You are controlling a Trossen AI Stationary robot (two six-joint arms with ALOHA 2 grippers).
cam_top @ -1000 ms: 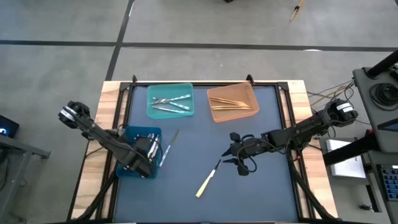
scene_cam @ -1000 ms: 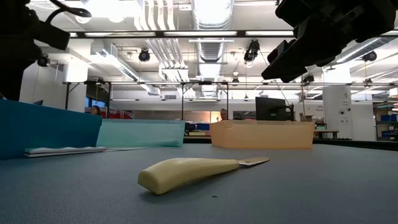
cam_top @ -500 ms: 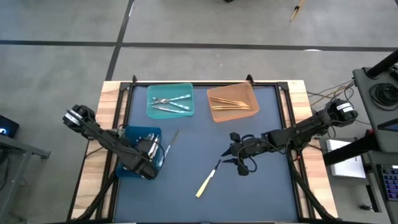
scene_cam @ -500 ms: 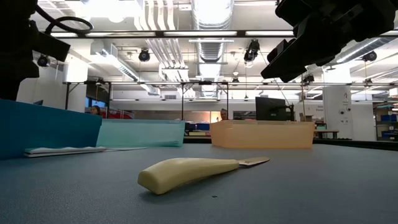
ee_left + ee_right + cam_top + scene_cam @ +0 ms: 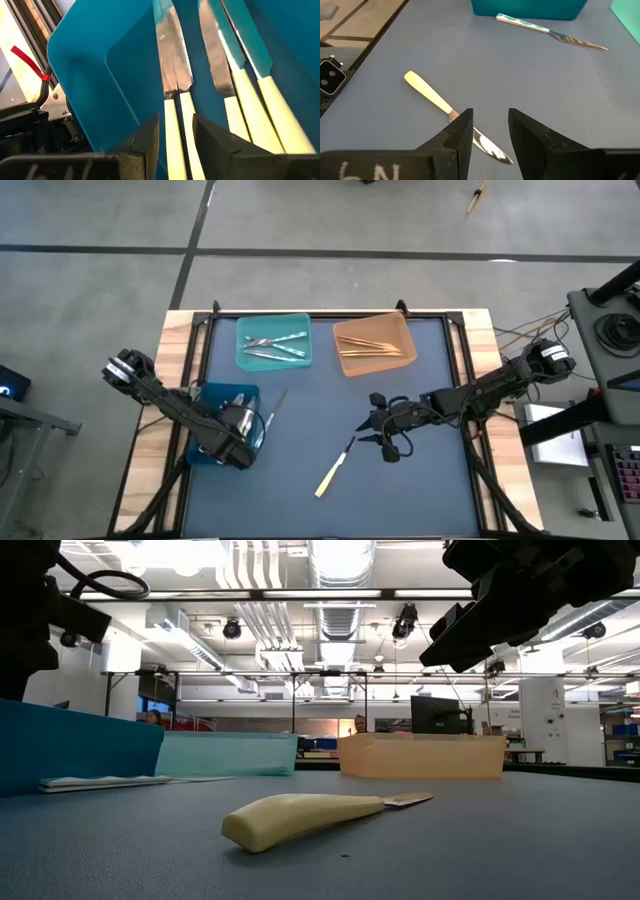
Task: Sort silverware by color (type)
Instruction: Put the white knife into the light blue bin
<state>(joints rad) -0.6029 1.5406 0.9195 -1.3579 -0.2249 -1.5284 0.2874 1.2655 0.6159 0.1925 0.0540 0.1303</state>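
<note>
Over the blue bin (image 5: 212, 395) – left gripper (image 5: 175, 135), jaws apart; right gripper (image 5: 490, 131) likewise, above yellow-handled knife (image 5: 452, 116).

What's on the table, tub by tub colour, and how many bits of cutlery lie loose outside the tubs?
Dark blue bin: 1
Teal bin: 1
Orange bin: 1
Loose knives: 2, a yellow-handled knife and a patterned-handled knife
Total: 5

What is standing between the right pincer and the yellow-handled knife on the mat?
Nothing visible. The right pincer hangs open just above the blade end of the yellow-handled knife, with only bare mat between them. The other loose knife lies farther off, beside the dark blue bin.
</note>
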